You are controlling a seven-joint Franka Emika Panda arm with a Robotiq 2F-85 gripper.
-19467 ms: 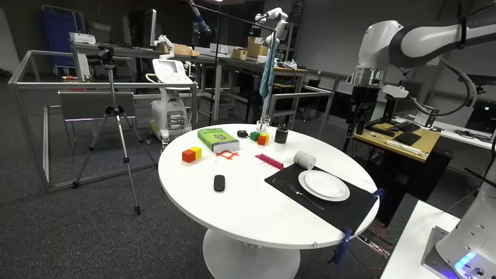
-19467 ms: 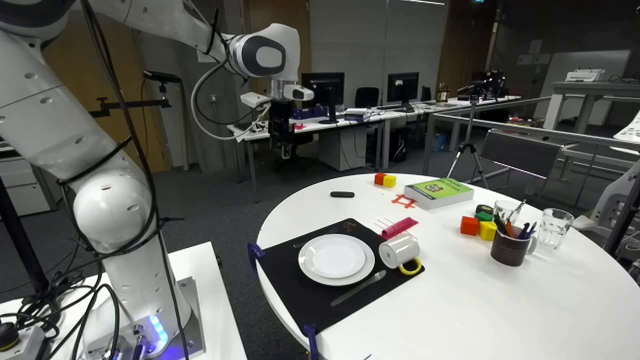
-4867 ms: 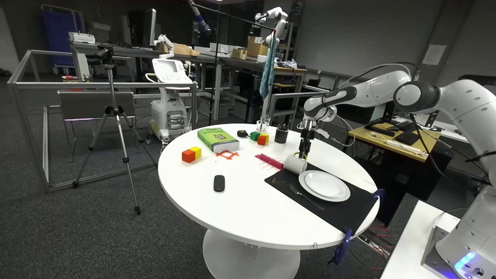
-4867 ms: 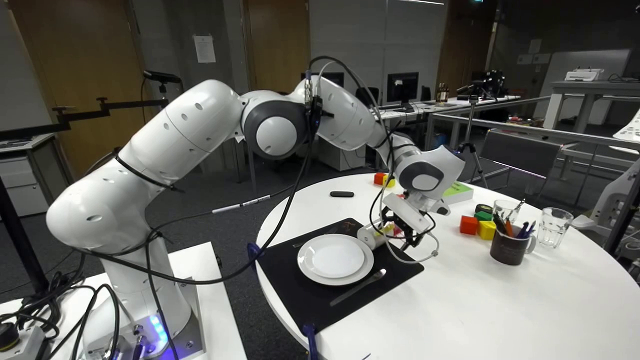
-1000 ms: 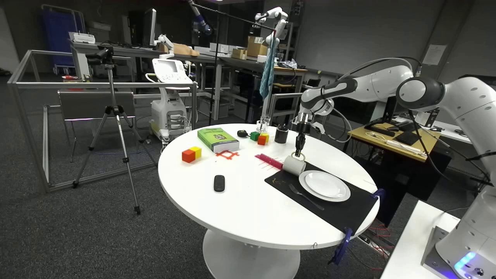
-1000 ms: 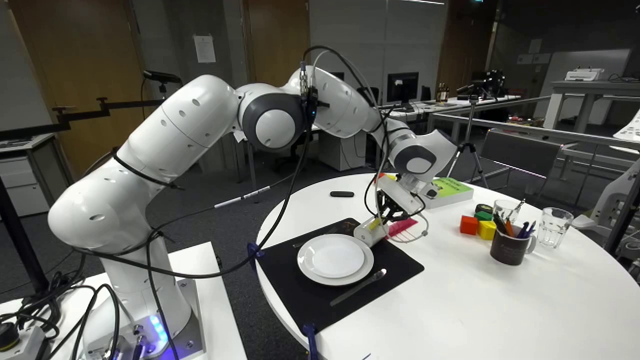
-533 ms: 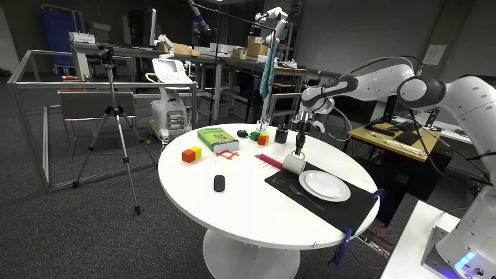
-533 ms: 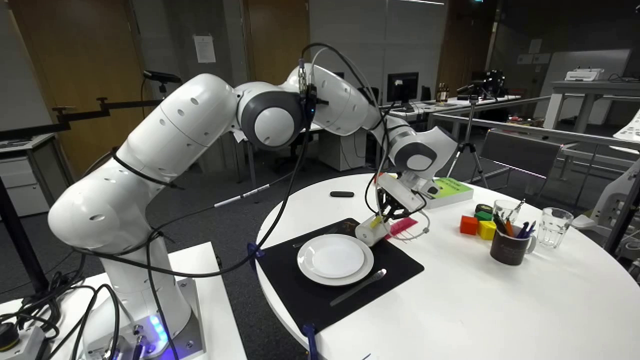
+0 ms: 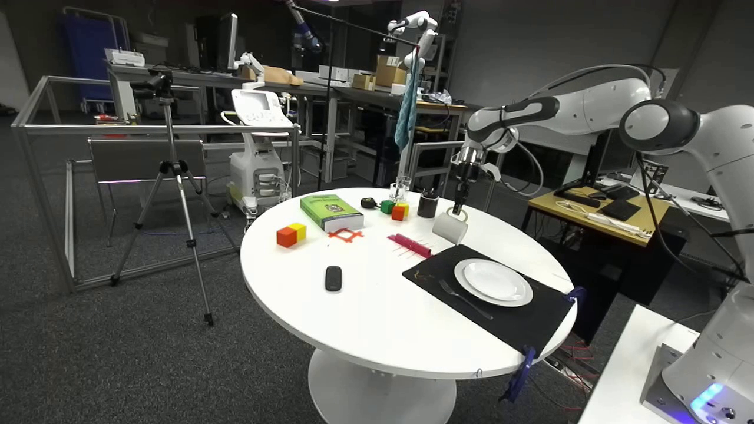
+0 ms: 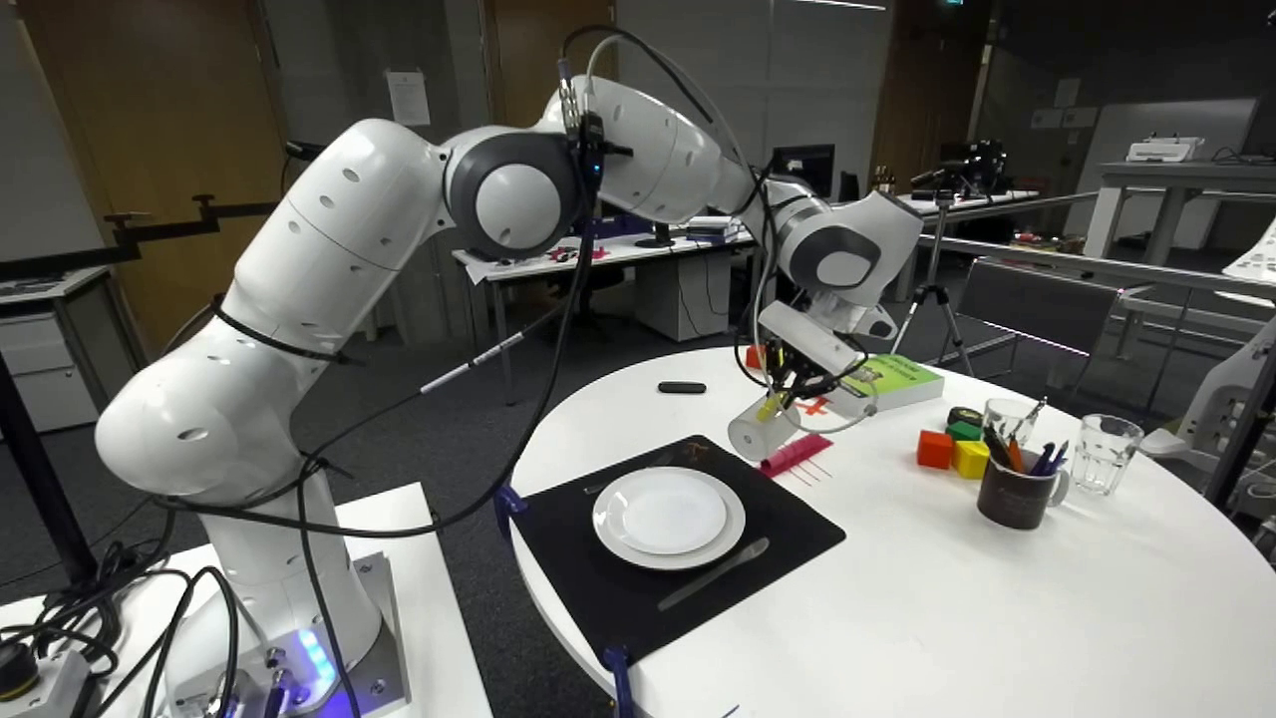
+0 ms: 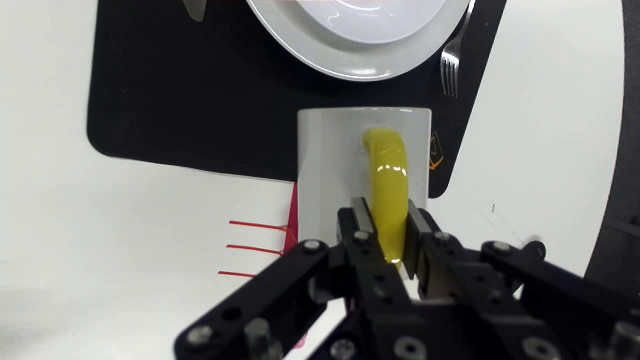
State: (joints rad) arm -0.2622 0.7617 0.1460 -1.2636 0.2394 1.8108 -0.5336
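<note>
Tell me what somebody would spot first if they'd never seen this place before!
Probably the big white robot arm, arched over the round table in both exterior views. Next, the bright yellow handle of a tipped white mug, pinched in the end effector in the middle of the wrist view. Then maybe the thick green book, lying flat on the table.

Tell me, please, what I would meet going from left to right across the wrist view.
End of a knife, three thin red lines, white mug with its yellow handle held in the gripper, fork.
</note>
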